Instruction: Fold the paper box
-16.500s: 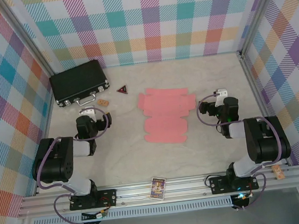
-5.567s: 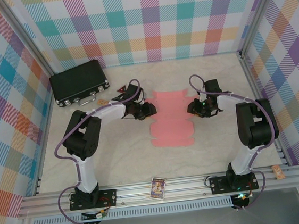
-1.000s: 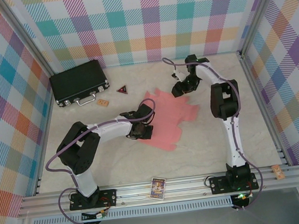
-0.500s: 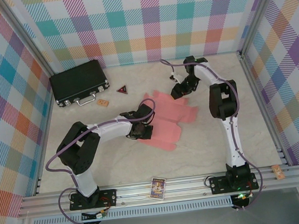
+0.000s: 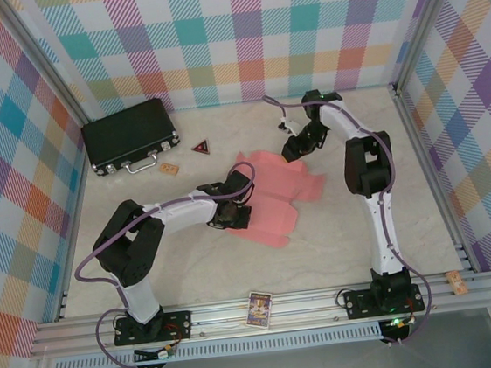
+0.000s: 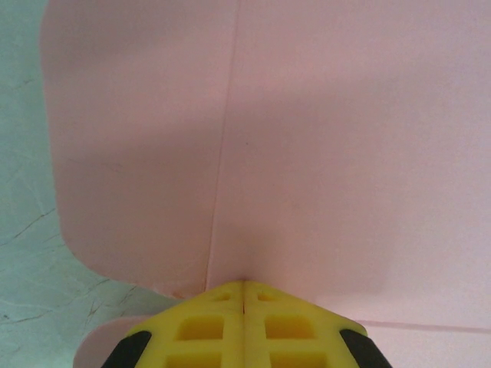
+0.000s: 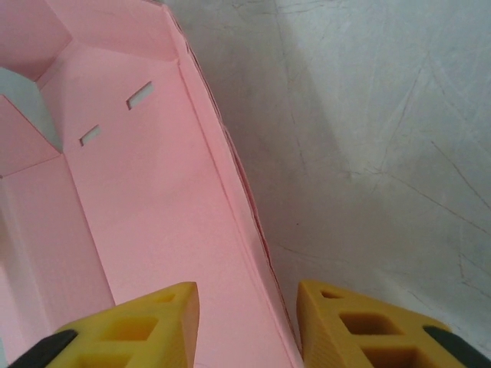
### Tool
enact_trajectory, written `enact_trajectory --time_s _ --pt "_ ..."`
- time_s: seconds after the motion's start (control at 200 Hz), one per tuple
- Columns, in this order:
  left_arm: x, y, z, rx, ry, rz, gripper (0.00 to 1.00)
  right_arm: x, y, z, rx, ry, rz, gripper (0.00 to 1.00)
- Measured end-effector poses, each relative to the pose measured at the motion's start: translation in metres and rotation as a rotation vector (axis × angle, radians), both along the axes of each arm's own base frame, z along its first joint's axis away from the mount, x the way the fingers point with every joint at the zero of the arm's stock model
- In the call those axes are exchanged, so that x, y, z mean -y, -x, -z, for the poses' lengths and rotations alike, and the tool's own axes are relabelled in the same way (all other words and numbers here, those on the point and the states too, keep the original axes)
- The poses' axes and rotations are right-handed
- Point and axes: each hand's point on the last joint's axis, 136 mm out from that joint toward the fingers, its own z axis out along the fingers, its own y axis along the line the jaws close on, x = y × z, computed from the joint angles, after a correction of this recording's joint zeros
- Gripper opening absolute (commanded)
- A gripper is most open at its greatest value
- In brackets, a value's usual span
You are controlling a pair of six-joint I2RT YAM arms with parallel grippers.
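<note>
Pink cardboard, the paper box [image 5: 269, 201], is lying partly folded on the tabletop [image 5: 366, 242], between the 2 arms. The right end effector [image 7: 247, 307] is standing at its far edge, jaws apart, straddling a raised wall that is running straight ahead of it. The left end effector [image 6: 244, 290], closed, is probably pressing the near-left flap.

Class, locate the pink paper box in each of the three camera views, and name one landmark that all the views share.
Top external: the paper box lies near the centre of the table.
Left wrist: upper part of the picture, beyond the shut left fingers.
Right wrist: left half, its raised edge running between the right fingers.
Shared landmark: the pale marbled table.
</note>
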Motion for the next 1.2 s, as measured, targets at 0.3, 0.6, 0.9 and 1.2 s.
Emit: enact_trajectory --time_s 0.3,0.6,0.9,1.2 --pt "-0.001 0.0 0.0 0.002 -0.007 -0.003 0.0 -0.002 0.008 -0.001 -0.013 0.002 -0.034 0.38" --pt "-0.002 0.0 0.0 -0.001 -0.009 -0.005 0.0 0.001 -0.001 0.001 0.087 0.122 -0.063 0.25" --pt "-0.002 0.0 0.0 0.0 -0.008 -0.005 0.0 -0.001 -0.006 -0.021 0.237 0.155 -0.096 0.15" --pt "-0.001 0.0 0.0 -0.001 -0.007 -0.006 0.0 0.0 0.003 -0.013 0.334 0.189 -0.172 0.0"
